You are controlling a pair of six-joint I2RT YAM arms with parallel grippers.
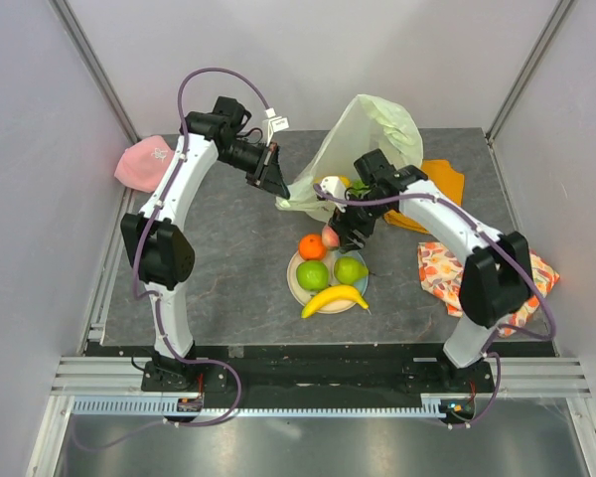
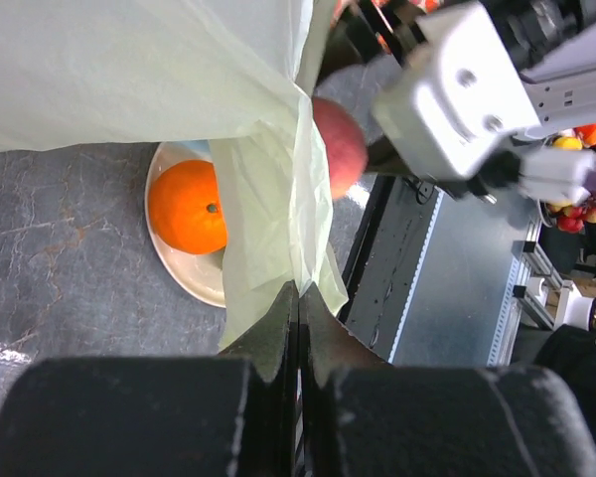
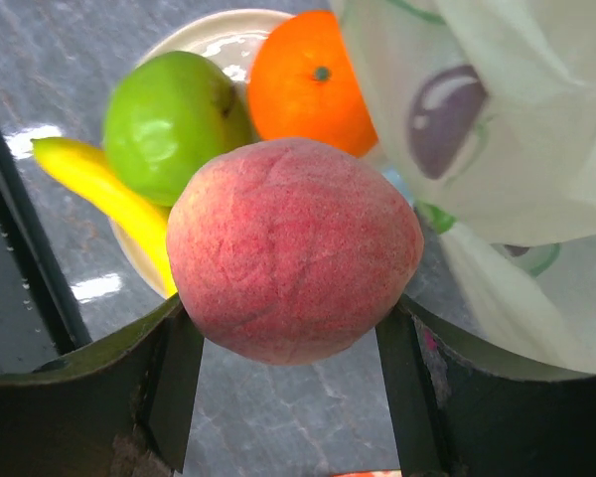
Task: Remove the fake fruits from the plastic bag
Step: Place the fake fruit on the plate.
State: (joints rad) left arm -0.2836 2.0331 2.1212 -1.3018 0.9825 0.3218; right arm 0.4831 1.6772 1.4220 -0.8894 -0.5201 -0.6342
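My right gripper [image 3: 288, 328] pinches a pink peach [image 3: 293, 238] from both sides, hovering just past the plate [image 1: 294, 283] at its twelve o'clock rim. My left gripper [image 2: 298, 308], pressed together, pinches the edge of the plastic bag [image 2: 129, 70], at eleven o'clock from the plate. Next, I judge: lower the peach and release it onto the plate. A dark plum [image 3: 445, 119] is printed on the film; any contents are hidden.

No legible text or labels anywhere

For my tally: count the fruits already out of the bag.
5. On the plate: orange, green apple, green pear, banana. The peach is in the right hand. Others may hide inside the bag.
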